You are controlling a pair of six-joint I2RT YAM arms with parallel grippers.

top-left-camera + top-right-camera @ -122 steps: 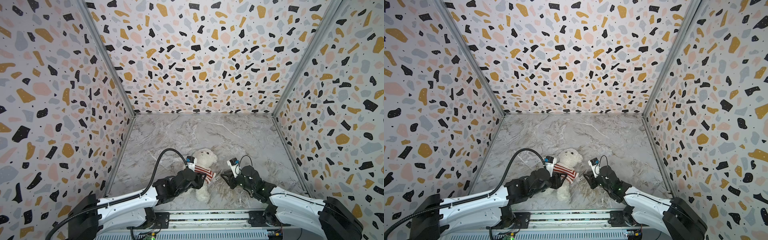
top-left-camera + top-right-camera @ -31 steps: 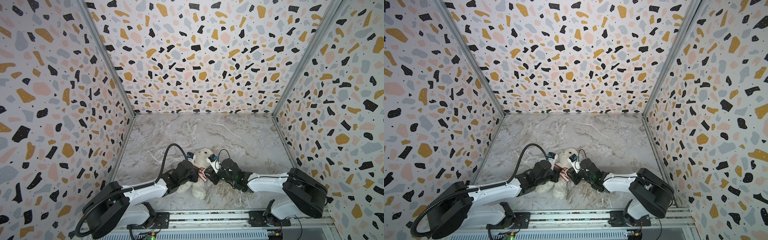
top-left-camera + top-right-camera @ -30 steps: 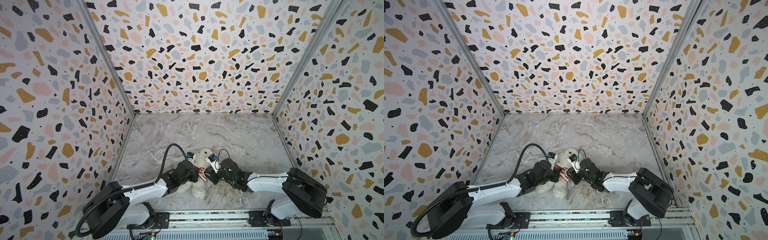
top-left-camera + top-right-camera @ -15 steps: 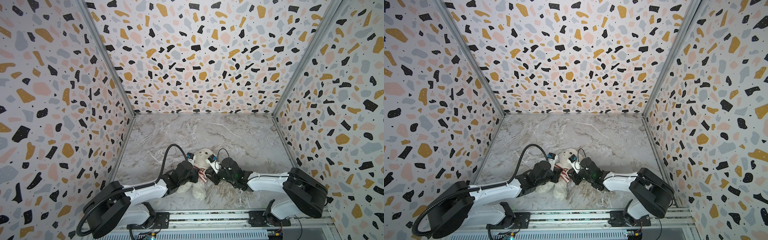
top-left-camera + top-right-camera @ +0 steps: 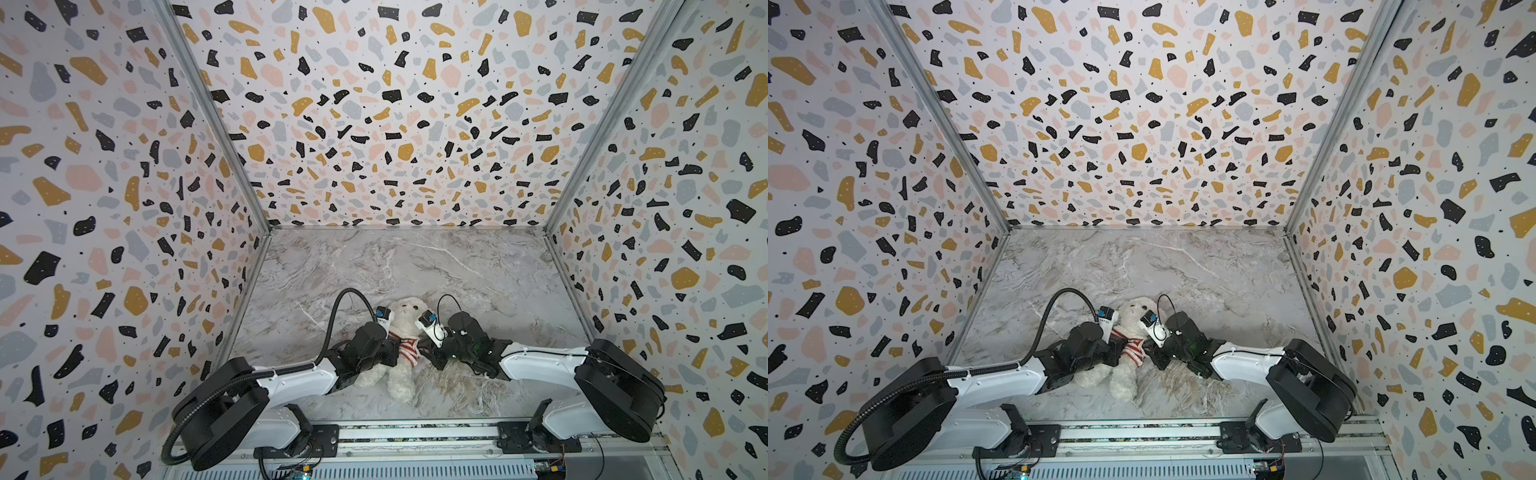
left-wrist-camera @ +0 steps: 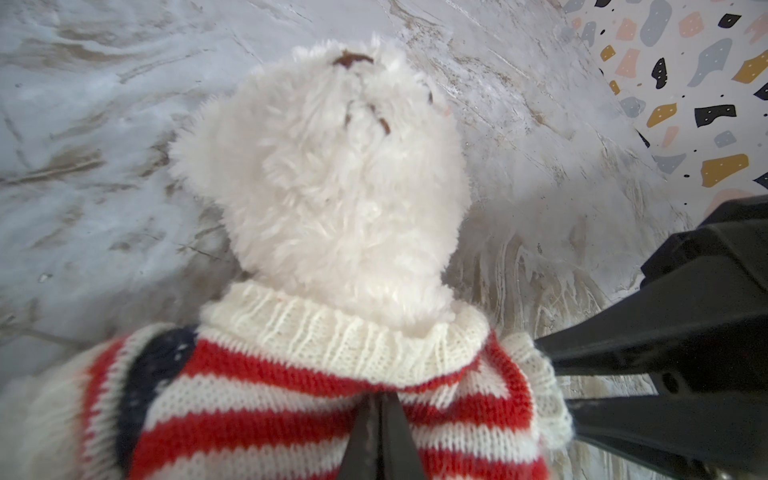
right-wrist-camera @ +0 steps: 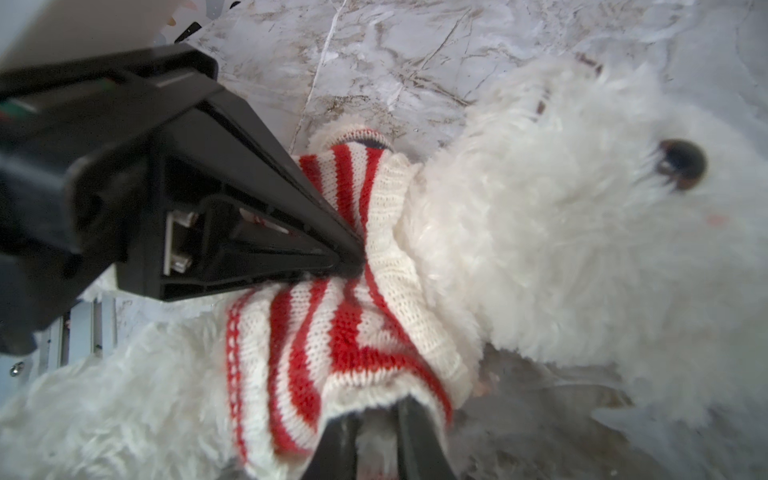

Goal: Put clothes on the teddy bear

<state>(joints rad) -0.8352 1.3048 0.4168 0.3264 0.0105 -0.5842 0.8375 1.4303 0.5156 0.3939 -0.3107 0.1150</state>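
Observation:
The teddy bear [image 5: 409,311] [image 5: 1133,313] lies on its back on the marble floor, head toward the back wall, wearing a red-and-white striped sweater [image 5: 405,347] [image 5: 1133,348] over its chest. My left gripper [image 5: 392,348] [image 6: 380,399] is shut, pinching the sweater's front just under the white collar [image 6: 345,332]. From the bear's other side, my right gripper [image 5: 422,349] [image 7: 380,419] has its jaws slightly open around the sleeve cuff, with white knit and fur between them. In the right wrist view, the left gripper [image 7: 353,262] bites into the sweater [image 7: 332,332] beside the bear's head [image 7: 561,249].
Terrazzo-patterned walls [image 5: 395,124] enclose the marble floor [image 5: 415,266] at the back and both sides. A metal rail [image 5: 415,432] with both arm bases runs along the front. The left arm's black cable [image 5: 345,299] loops above the floor.
The right gripper's jaws have narrowed at the sleeve but are not yet shut. The left gripper has just closed. Both arms have moved over the last few seconds, but the bear has barely shifted.

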